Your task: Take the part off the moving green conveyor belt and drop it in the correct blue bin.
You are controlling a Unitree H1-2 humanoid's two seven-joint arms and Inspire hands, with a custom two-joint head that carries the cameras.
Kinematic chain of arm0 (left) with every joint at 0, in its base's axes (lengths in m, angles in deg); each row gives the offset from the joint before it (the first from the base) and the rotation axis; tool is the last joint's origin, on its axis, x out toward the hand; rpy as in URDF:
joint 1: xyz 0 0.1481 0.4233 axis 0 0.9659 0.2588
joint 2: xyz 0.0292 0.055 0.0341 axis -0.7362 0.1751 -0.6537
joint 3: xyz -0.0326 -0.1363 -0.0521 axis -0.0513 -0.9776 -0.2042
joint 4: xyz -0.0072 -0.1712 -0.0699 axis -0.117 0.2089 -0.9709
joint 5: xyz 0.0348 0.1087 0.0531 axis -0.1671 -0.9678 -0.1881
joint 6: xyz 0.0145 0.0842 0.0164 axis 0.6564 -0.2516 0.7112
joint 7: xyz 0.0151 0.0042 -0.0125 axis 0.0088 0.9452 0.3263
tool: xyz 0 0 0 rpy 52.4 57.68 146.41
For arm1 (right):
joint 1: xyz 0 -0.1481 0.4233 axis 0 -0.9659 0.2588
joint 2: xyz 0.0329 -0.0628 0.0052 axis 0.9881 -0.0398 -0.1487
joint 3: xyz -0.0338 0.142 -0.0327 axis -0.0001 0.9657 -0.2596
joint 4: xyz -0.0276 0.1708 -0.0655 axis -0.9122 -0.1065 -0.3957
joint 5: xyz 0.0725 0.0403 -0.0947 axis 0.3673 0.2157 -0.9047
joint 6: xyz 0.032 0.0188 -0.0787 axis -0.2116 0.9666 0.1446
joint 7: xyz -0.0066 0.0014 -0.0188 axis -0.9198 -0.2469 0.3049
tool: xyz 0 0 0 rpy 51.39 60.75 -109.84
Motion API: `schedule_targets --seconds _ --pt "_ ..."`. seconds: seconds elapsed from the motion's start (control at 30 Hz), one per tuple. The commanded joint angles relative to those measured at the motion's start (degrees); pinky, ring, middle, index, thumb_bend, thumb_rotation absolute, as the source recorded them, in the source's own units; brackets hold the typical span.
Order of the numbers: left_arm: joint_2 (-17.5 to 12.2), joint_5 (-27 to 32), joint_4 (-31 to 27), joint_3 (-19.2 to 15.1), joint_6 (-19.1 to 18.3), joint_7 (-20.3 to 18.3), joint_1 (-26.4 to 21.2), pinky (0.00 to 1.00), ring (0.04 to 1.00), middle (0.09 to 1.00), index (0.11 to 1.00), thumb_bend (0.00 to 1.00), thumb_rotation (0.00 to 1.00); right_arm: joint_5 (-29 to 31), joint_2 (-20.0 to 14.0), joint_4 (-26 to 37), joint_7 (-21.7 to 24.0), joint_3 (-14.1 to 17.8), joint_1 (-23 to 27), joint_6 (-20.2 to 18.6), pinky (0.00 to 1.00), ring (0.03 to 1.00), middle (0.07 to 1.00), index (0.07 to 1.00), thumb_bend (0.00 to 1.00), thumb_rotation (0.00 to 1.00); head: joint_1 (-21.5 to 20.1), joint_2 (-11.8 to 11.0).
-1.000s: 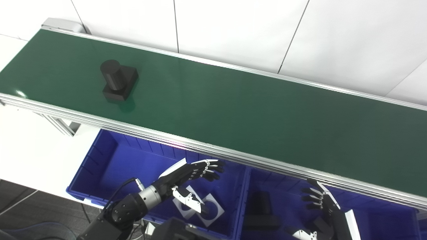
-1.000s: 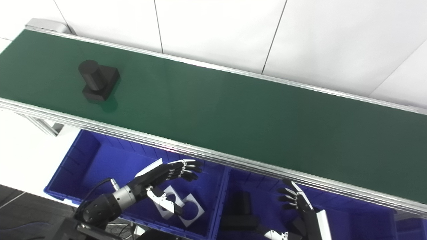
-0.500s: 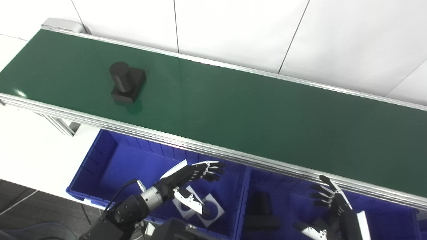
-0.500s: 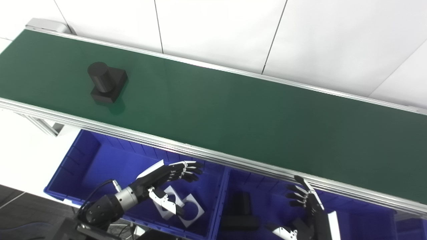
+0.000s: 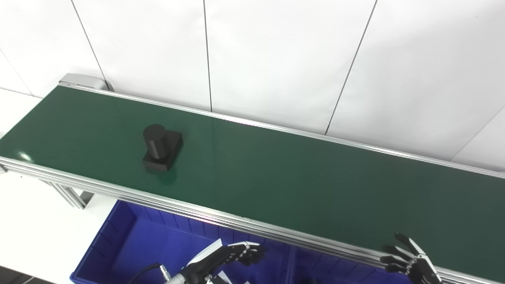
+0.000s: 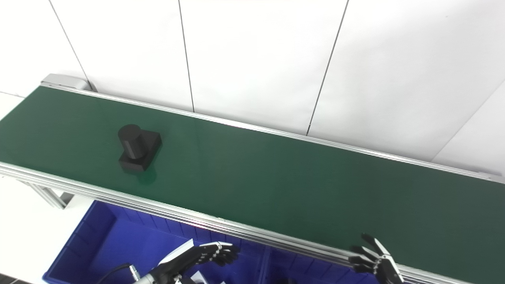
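A black part (image 5: 161,148), a short cylinder on a square base, rides on the green conveyor belt (image 5: 276,185) toward its left end. My left hand (image 5: 227,256) is open and empty, low over the left blue bin (image 5: 130,248), well below and right of the part. My right hand (image 5: 410,262) is open and empty at the belt's near rail, far right of the part. Both hands are cut off by the picture's bottom edge.
The belt's aluminium rail (image 5: 236,223) runs along its near side, above the bins. A second blue bin (image 6: 300,270) shows as a sliver right of the first. A white panelled wall (image 5: 276,59) stands behind the belt. The belt's support frame (image 5: 69,195) is at the left.
The camera has tilted up, so the bins and hands sit lower in the picture. The black part has moved right along the belt. My right hand has risen to the belt's near rail.
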Motion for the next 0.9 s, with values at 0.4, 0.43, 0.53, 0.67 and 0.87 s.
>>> schedule_targets --seconds 0.4,0.43,0.53,0.67,0.87 --pt "-6.64 -0.87 -3.18 9.49 2.31 13.92 -0.37 0.72 0.763 0.798 0.817 1.0 0.21 -1.39 1.92 6.75 1.71 0.66 4.95 2.12 0.56 0.639 0.725 0.85 0.89 0.32 0.25 1.32" --pt "-6.69 -1.22 -3.06 9.76 2.31 14.33 -0.52 0.73 0.77 0.8 0.815 1.0 0.22 -2.06 2.39 7.3 1.89 0.59 5.54 1.43 0.56 0.638 0.724 0.848 0.88 0.31 0.25 1.32" --pt "-6.64 -1.65 -2.46 10.79 2.31 15.93 -1.16 0.72 0.763 0.79 0.811 1.0 0.21 -3.67 3.94 8.63 2.62 0.13 7.73 -1.16 0.54 0.632 0.72 0.846 0.88 0.31 0.7 1.29" --pt "-6.65 -2.36 -1.78 12.17 2.31 18.8 -1.86 0.71 0.746 0.777 0.812 1.0 0.21 -5.96 5.18 10.36 4.31 -0.56 10.79 -5.69 0.54 0.644 0.727 0.855 0.85 0.31 0.98 1.38" --pt "-7.08 -2.32 -1.87 13.42 2.31 20.7 -2.22 0.72 0.753 0.781 0.809 1.0 0.22 -9.34 6.91 11.93 6.71 -1.83 15.84 -12.99 0.54 0.668 0.74 0.869 0.83 0.25 0.68 1.83"
